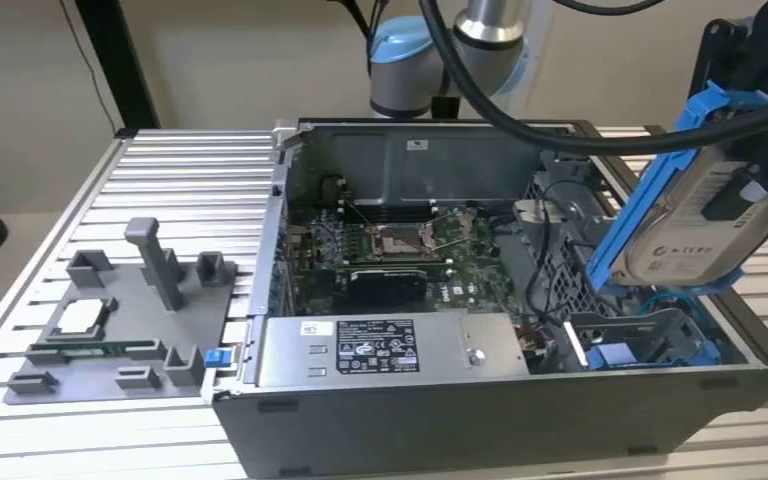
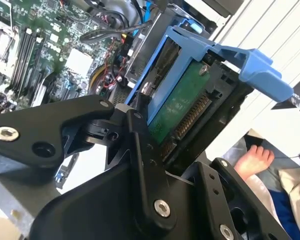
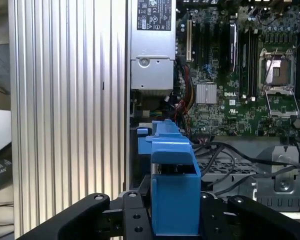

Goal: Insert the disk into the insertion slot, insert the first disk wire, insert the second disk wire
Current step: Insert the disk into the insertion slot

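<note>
My gripper point(image 1: 752, 178) is shut on the disk point(image 1: 684, 235), a silver-grey drive with a white label in a bright blue frame. The disk hangs steeply tilted above the open case, at the exterior view's right. Its lower end is just above the insertion slot point(image 1: 651, 340), a bay with blue rails in the case's near right corner. In the second wrist view the black fingers point(image 2: 140, 150) clamp the disk's green circuit-board side point(image 2: 182, 107). In the first wrist view the blue frame point(image 3: 175, 190) stands between the fingers of my gripper point(image 3: 175, 220). Black cables point(image 3: 230, 155) lie over the perforated cage.
The open computer case point(image 1: 491, 420) sits on a ribbed aluminium table point(image 1: 184, 190). Inside are the motherboard point(image 1: 398, 250) and a silver labelled power-supply box point(image 1: 384, 350). A grey fixture point(image 1: 117, 320) with parts stands at the exterior view's left. Part of a person point(image 2: 252, 160) is beside the table.
</note>
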{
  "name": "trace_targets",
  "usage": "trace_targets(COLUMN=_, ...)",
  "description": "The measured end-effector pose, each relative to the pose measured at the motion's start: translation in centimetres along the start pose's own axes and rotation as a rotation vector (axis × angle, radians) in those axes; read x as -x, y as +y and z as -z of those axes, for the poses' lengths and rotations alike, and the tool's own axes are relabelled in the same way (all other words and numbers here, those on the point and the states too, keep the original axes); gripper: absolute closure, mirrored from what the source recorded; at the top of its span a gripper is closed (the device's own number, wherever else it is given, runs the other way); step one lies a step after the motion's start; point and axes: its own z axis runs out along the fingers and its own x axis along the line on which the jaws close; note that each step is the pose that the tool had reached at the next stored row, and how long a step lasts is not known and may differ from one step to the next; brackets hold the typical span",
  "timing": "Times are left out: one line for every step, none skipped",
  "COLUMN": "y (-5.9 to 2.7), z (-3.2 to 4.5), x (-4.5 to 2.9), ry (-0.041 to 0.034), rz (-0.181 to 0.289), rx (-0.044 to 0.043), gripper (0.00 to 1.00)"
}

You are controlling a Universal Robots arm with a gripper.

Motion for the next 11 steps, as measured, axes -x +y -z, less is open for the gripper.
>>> trace_targets(y=-0.02, z=-0.07, x=0.0, ry=-0.0001, rz=0.0, rx=0.0, gripper=1.0)
trace_targets(y=-0.04, z=-0.15, x=0.0, ry=0.0, rz=0.0, rx=-0.0001, gripper=1.0)
trace_targets(y=-0.05, z=-0.22, x=0.0, ry=-0.0001, rz=0.0, rx=0.0, gripper=1.0)
trace_targets(y=-0.06, z=-0.28, x=0.0, ry=-0.0001, rz=0.0, rx=-0.0001, gripper=1.0)
trace_targets(y=-0.07, z=-0.34, x=0.0, ry=0.0, rz=0.0, rx=-0.0001, gripper=1.0)
trace_targets(y=-0.07, z=-0.37, x=0.0, ry=0.0, rz=0.0, rx=0.0, gripper=1.0)
trace_targets(y=-0.07, z=-0.37, x=0.0, ry=0.0, rz=0.0, rx=0.0, gripper=1.0)
trace_targets(y=-0.08, z=-0.39, x=0.0, ry=-0.0001, rz=0.0, rx=0.0, gripper=1.0)
trace_targets(y=-0.08, z=-0.48, x=0.0, ry=0.0, rz=0.0, rx=0.0, gripper=1.0)
trace_targets(y=-0.08, z=-0.49, x=0.0, ry=0.0, rz=0.0, rx=0.0, gripper=1.0)
trace_targets(y=-0.08, z=-0.51, x=0.0, ry=0.0, rz=0.0, rx=0.0, gripper=1.0)
